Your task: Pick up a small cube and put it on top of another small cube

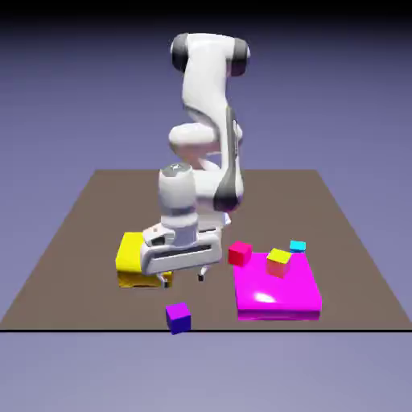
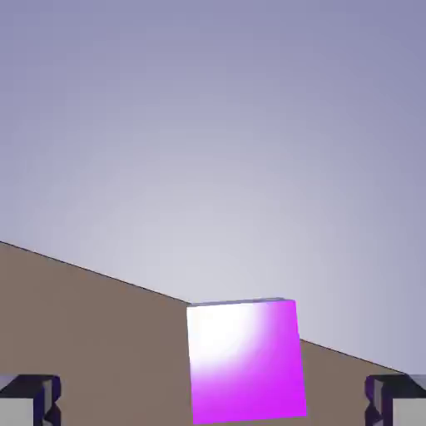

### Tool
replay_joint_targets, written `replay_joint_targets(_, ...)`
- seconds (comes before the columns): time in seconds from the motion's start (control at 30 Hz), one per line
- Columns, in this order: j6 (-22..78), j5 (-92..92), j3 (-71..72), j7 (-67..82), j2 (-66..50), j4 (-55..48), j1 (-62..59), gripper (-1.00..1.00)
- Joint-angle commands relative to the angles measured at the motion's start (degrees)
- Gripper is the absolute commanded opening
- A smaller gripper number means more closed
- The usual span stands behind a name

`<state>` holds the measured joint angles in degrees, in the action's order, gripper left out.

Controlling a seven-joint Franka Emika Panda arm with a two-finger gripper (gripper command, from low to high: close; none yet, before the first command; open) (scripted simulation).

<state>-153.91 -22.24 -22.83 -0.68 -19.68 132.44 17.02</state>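
Target cube [image 1: 240, 254] on slab's corner; pick-up cube [image 1: 179, 317] at table [image 1: 80, 233] edge.

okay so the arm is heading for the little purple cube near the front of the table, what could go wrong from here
The purple cube sits right by the table's front edge, so a nudge from the open gripper could push it off. In the hand view the cube looks nearly square to the fingertips, so they should close on its flat sides. Later, the red cube lies on a corner of the magenta slab, leaving little clearance.
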Motion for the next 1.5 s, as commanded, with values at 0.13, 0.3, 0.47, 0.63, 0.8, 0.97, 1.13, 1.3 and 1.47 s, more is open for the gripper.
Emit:
replay_joint_targets(0.13,-1.6,-4.2,1.8,4.7,-7.3,-3.1,-1.5,0.00)
replay_joint_targets(0.3,-5.6,-8.3,6.2,7.7,-13.2,-5.0,-4.9,-1.00)
replay_joint_targets(0.47,1.2,-1.3,-1.4,2.5,-3.1,-1.7,1.0,-1.00)
replay_joint_targets(0.63,3.5,2.4,2.5,3.6,5.2,3.8,0.8,-1.00)
replay_joint_targets(0.8,6.3,7.0,7.4,4.9,15.6,10.8,0.5,-1.00)
replay_joint_targets(0.97,9.1,11.6,12.2,6.2,25.9,17.7,0.2,-1.00)
replay_joint_targets(1.13,11.9,16.2,17.1,7.6,36.3,24.7,-0.1,-1.00)
replay_joint_targets(1.3,14.0,19.6,20.7,8.6,44.1,29.9,-0.3,-1.00)
replay_joint_targets(1.47,1.8,17.9,20.7,9.9,33.8,31.8,0.5,-1.00)
